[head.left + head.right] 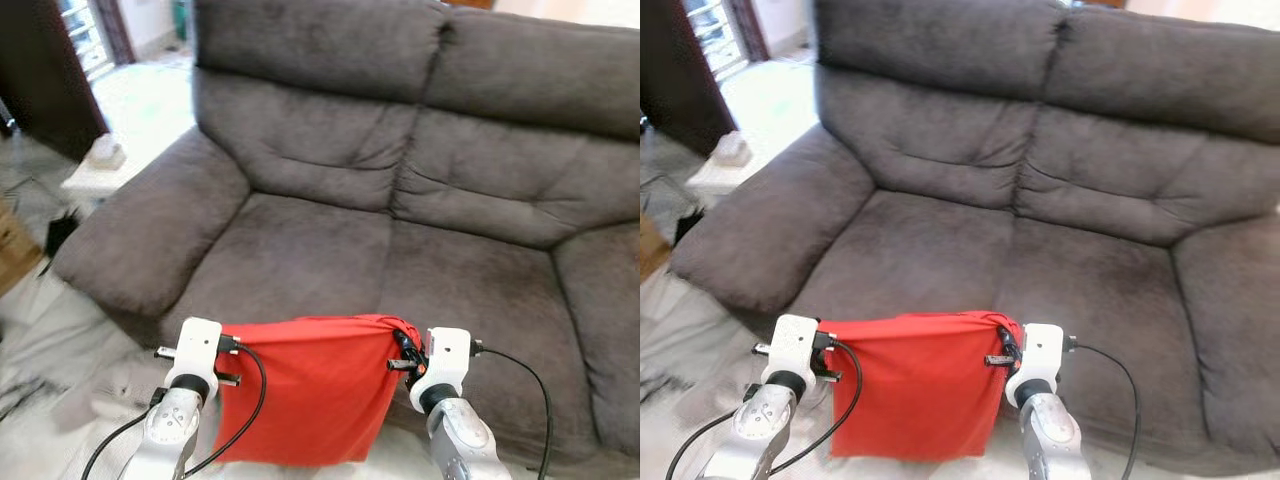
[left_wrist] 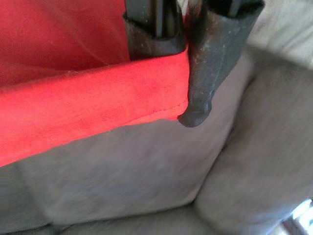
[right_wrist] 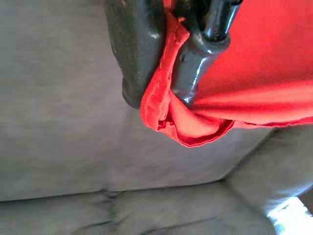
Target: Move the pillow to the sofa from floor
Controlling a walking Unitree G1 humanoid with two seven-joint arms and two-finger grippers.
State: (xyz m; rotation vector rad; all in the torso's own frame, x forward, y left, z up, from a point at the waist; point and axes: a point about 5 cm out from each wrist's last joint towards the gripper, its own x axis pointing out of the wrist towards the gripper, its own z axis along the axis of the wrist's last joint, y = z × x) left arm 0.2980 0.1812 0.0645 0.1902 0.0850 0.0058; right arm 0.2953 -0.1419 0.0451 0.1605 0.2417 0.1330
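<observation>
A: What is getting cut off or lost here?

B: The red pillow (image 1: 305, 390) is ending just above the bottom edge of the eye views, so its lower corners are showing. It is also covering the front edge of the sofa (image 1: 400, 200) seat right behind it. The sofa's far armrest is being cropped by the picture's edge, and the small white table (image 1: 100, 172) beside the near armrest is looking washed out, with a pale object on it that is too blurred to name.

A: And the pillow itself?

B: It is hanging flat and limp, like a bright red fabric cover with little filling, its top hem stretching nearly level between the two arms. It is being held up in the air just in front of the grey two-seat sofa, over the pale floor (image 1: 60, 340), not resting on the cushions.

A: The grippers?

B: The left gripper (image 2: 183, 73) is pinching the hemmed top corner, both black fingers (image 2: 210, 58) clamping the cloth. The right gripper (image 3: 161, 63) is clenching the opposite corner, where the fabric is bunching into a crumpled fold between its fingers.
</observation>
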